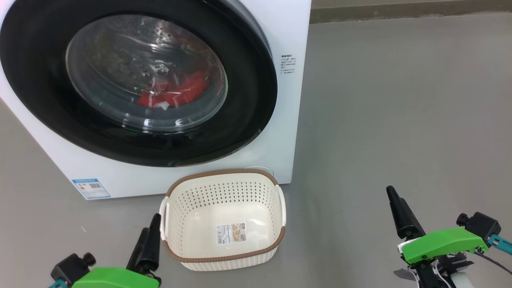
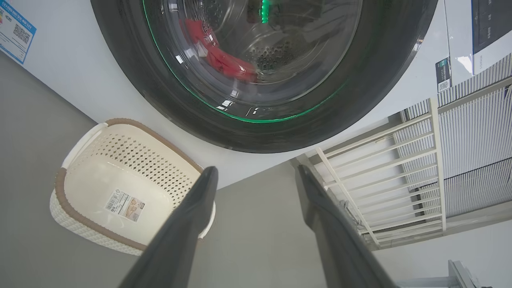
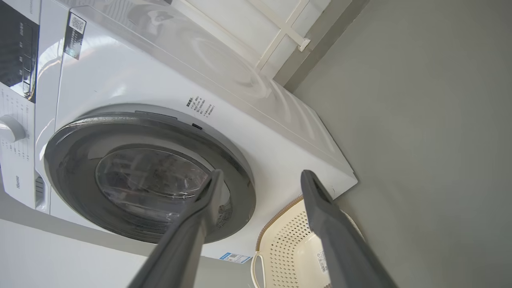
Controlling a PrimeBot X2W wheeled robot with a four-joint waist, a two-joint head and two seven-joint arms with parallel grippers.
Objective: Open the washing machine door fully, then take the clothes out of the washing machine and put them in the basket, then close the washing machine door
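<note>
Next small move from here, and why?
Probably raise the right gripper toward the right rim of the door to start pulling it open. The door looks shut, the red clothes lie behind its glass, the basket is empty, and the gripper sits low with its jaws open and empty. I cannot tell which side is hinged.

You see left gripper (image 2: 257,170): two long fingers (image 2: 188,224), dark grey, matte, flat-sided, narrowing to blunt tips. Right gripper (image 3: 263,173): same build, same colour. On head camera, fingers look black and cone-like. Right green cover (image 1: 440,242): bright green, rounded wedge shape, smooth plastic. Left green cover (image 1: 114,278): same. Beside each cover you find black block with round knob, right block (image 1: 478,224), left block (image 1: 72,266). Teal fitting (image 1: 502,242) and thin dark cable (image 1: 494,262) on right side. White parts under right cover.
</note>
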